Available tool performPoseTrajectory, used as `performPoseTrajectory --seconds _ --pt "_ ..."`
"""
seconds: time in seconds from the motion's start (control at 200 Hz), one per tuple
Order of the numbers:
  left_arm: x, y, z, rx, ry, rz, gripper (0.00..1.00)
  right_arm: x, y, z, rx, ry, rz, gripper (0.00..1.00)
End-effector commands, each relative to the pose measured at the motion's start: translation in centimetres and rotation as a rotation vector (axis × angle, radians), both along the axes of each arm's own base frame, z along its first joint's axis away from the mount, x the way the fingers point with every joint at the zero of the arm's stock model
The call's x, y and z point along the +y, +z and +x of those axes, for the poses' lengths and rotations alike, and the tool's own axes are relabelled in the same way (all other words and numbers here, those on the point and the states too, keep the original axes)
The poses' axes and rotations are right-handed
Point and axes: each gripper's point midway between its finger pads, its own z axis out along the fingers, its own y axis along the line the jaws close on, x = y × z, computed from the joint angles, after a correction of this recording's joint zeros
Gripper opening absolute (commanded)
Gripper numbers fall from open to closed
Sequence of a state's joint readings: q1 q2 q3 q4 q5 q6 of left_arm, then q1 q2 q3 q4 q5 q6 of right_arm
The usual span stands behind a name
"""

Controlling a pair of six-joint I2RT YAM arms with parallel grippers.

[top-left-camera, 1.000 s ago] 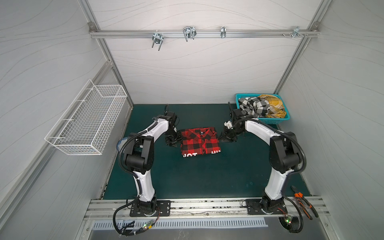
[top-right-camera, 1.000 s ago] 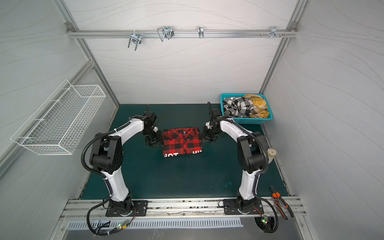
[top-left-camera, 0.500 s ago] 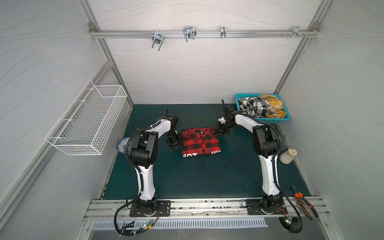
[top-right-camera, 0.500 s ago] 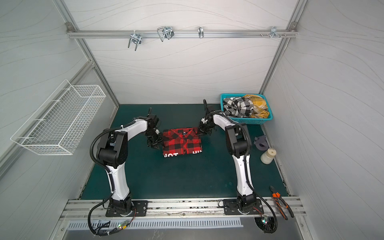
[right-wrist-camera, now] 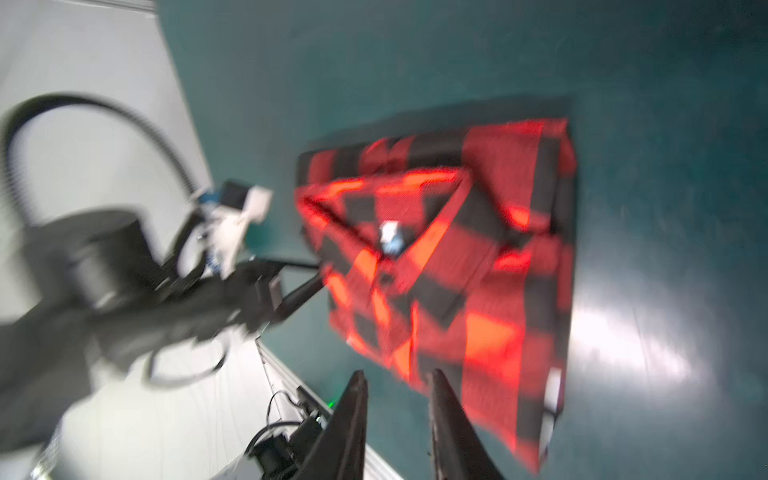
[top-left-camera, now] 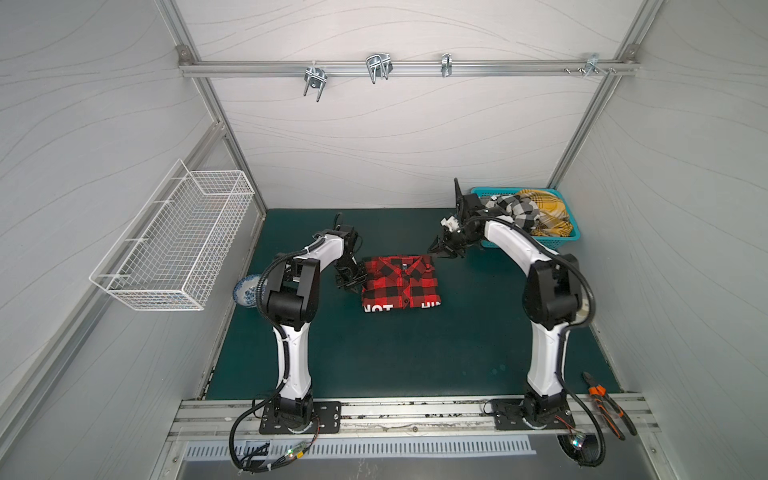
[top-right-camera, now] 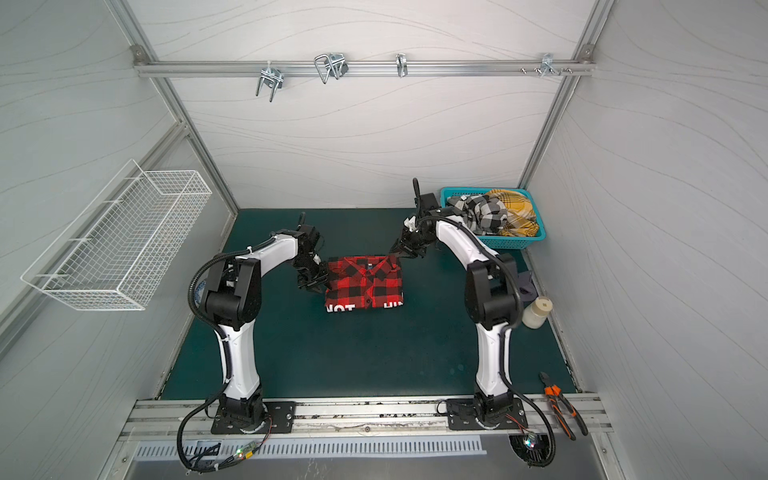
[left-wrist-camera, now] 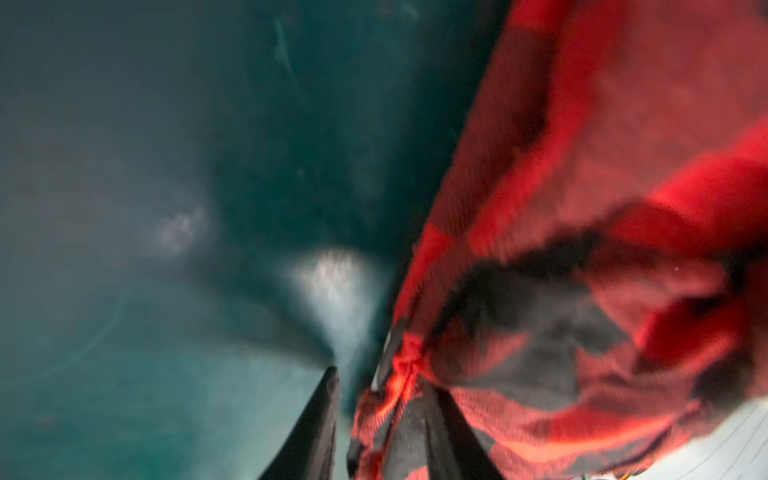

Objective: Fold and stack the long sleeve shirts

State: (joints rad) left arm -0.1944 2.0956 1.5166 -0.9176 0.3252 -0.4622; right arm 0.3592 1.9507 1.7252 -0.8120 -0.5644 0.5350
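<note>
A folded red-and-black check shirt (top-left-camera: 401,282) (top-right-camera: 365,284) with white letters lies flat on the green mat. My left gripper (top-left-camera: 353,282) (top-right-camera: 313,282) is at its left edge. In the left wrist view the left gripper (left-wrist-camera: 382,415) straddles the shirt's (left-wrist-camera: 602,166) hem, with a gap still showing beside the cloth. My right gripper (top-left-camera: 436,249) (right-wrist-camera: 397,399) hovers open and empty just off the shirt's (right-wrist-camera: 478,270) far right corner. A black-and-white check shirt (top-left-camera: 517,208) and a mustard plaid shirt (top-left-camera: 544,208) lie crumpled in the teal basket (top-left-camera: 552,240).
A white wire basket (top-left-camera: 174,241) hangs on the left wall. A blue-and-white bowl (top-left-camera: 247,289) sits behind the left arm. A white bottle (top-right-camera: 538,311) stands behind the right arm, and orange pliers (top-left-camera: 606,399) lie at the front right.
My right gripper has drifted from the shirt's right edge up towards its far right corner, and that arm's elbow has swung. The left gripper has stayed at the left edge.
</note>
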Motion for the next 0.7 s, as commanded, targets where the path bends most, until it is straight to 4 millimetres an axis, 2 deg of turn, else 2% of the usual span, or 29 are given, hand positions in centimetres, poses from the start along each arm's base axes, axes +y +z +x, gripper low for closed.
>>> performPoseTrajectory --seconds 0.0,0.095,0.19,0.285,0.36,0.455,0.575,0.695 --pt "0.4 -0.3 1.6 -0.013 0.021 0.025 0.32 -1.3 1.1 -4.9 0.034 0.003 -0.009 0.28" --pt "-0.1 0.7 1.8 -0.017 0.021 -0.008 0.39 -2.6 -0.3 -8.7 0.064 0.01 -0.04 0.28" --pt "-0.1 3.1 1.9 -0.064 0.029 -0.037 0.46 -4.0 -2.0 -11.7 0.097 0.013 -0.076 0.28" --pt "-0.4 5.3 1.9 -0.1 0.042 -0.1 0.52 -4.9 -2.8 -13.4 0.109 0.011 -0.091 0.29" --pt "-0.8 6.3 2.3 -0.132 0.039 -0.143 0.7 -5.1 -3.1 -13.9 0.113 0.016 -0.1 0.29" --pt "-1.3 5.8 2.8 -0.13 0.04 -0.175 0.72 -5.1 -3.1 -13.9 0.118 0.015 -0.099 0.29" --pt "-2.2 3.5 3.5 -0.085 0.065 -0.24 0.68 -4.8 -2.8 -13.6 0.111 0.015 -0.092 0.29" --pt "-2.2 1.3 3.7 -0.055 0.065 -0.233 0.64 -4.7 -2.6 -13.8 0.109 0.019 -0.091 0.29"
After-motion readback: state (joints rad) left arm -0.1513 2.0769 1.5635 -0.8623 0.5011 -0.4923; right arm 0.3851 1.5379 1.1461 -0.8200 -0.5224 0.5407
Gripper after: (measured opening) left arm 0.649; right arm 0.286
